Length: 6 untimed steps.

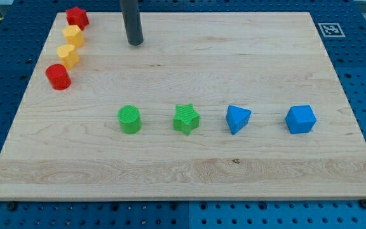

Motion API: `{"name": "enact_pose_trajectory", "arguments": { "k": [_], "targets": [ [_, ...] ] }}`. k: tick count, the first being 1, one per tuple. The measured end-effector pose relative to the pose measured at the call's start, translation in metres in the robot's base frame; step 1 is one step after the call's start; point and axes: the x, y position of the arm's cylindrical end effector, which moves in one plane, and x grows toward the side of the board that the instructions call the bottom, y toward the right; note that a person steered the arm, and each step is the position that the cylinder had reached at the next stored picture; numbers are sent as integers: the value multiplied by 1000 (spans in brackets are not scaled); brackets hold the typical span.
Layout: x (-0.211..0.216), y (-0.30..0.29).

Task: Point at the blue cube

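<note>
Blue cube (300,119) on the table (189,168), far right of a near row: green cylinder (129,119), green star (186,119), blue triangle (237,118). My tip (135,42) at the far left, well apart from the cube, beside red and yellow blocks (68,48). No gripper, only a rod.

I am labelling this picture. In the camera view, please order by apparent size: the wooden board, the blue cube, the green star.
1. wooden board, by far the largest.
2. and 3. blue cube and green star: they look alike in size, so I do not rank them.
</note>
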Motion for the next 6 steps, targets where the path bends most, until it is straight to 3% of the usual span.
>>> {"name": "enact_pose_trajectory", "arguments": {
  "k": [3, 4, 5, 6],
  "targets": [
    [6, 1],
    [45, 24],
    [62, 78],
    [62, 189]
  ]
}}
